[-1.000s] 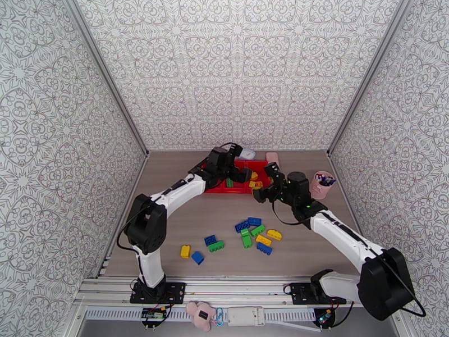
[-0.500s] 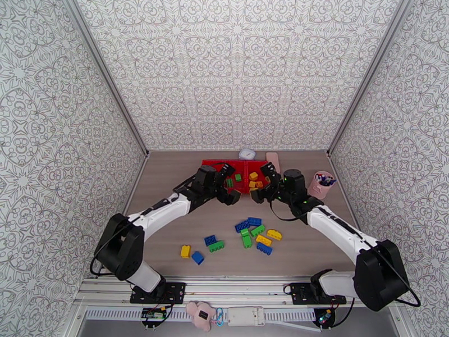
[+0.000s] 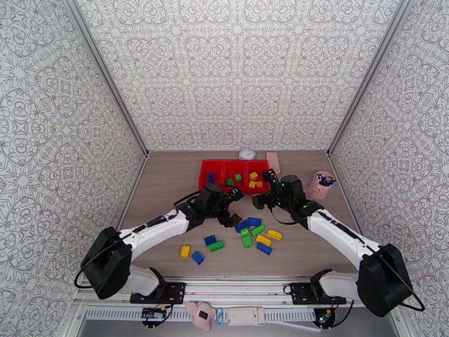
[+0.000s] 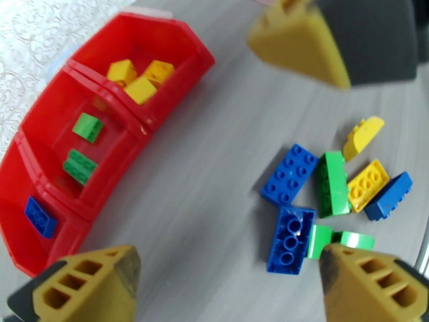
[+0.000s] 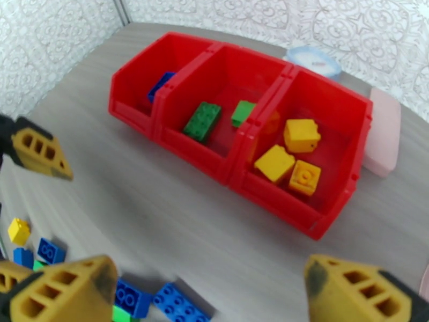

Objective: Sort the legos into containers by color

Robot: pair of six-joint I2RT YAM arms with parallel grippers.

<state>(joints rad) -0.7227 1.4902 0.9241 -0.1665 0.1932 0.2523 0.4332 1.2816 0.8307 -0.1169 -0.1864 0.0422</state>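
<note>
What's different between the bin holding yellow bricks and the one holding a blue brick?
The yellow-brick bin holds three yellow bricks; the blue-brick bin holds one blue brick. The yellow-brick bin is the right end one, beside a pink case; the blue-brick bin is the left end. Both are red and open-topped.

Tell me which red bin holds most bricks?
The bin beside the pink case: three yellow bricks, against two green in the middle bin and one blue in the left bin.
</note>
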